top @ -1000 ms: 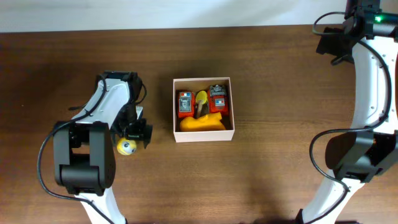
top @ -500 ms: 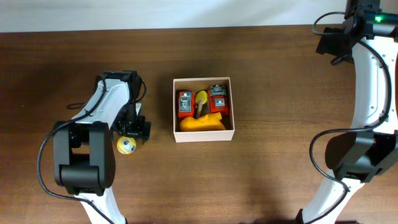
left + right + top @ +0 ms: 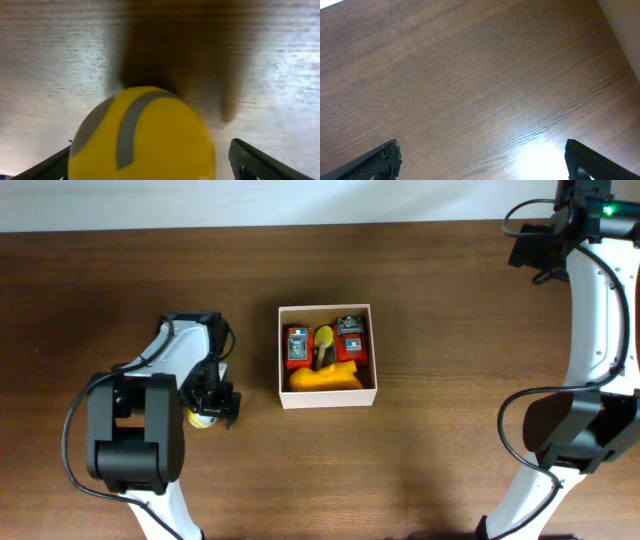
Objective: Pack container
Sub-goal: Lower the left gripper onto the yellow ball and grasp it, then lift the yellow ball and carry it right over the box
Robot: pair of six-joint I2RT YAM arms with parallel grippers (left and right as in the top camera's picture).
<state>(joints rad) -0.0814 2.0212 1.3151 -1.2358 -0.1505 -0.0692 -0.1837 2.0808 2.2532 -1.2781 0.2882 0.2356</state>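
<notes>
Job: put the toys in the container [image 3: 325, 307]
Where the container is: in the middle of the brown table [image 3: 450, 380], open on top, a bit to the right of my left arm
Already packed: two red toys [image 3: 298, 348], a big yellow toy [image 3: 325, 377] along the bottom wall and a small yellow thing between the red ones
Left to pack: one yellow ball [image 3: 145, 135] with a grey stripe. It sits on the table, out to the left of the container. I see no other loose toy, so I think this is the last one
How far along: nearly done, I think
My left gripper [image 3: 212, 406]: down low over the ball, with one finger on each side of it. The fingers are spread apart and there is a gap by the right one, so I am not squeezing the ball yet. The close-up is blurry, so I can't be sure if the other finger touches it
My right gripper [image 3: 481, 155]: far away at the back right corner of the table, fingers wide, holding nothing, with only bare wood under it
What changed from a second ago: back then the ball showed plainly just below my left gripper. Now the gripper has moved down over it and only a bit of yellow peeks out from above. The container, its toys and my right arm have not moved
What comes next, I guess: close on the ball, lift it, carry it right and drop it in the container
</notes>
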